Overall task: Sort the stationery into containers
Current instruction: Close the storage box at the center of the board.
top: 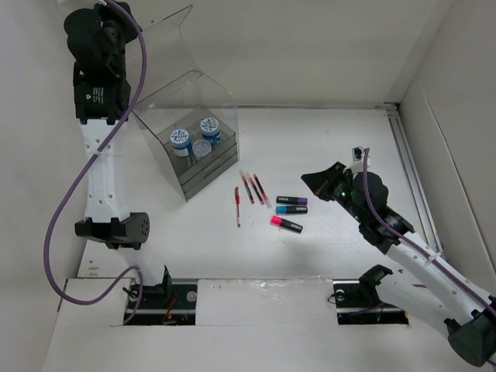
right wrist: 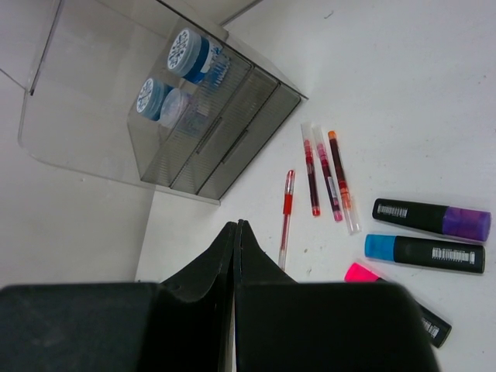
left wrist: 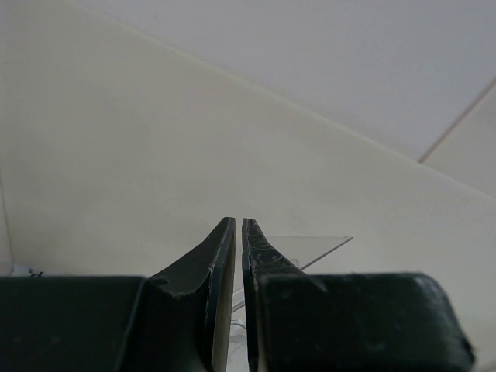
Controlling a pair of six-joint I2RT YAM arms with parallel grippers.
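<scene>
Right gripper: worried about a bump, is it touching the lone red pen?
Apart. Top external view shows the right gripper well right of the lone red pen, wide gap between.

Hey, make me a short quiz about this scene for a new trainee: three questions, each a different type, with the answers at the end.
1. How many tubs sit inside the clear box?
2. True or false: the pink marker is inside the box.
3. The right gripper is: A open; B shut and empty; C shut on a pen.
Key: 1. Three. 2. False: the pink marker lies on the table. 3. B.
</scene>
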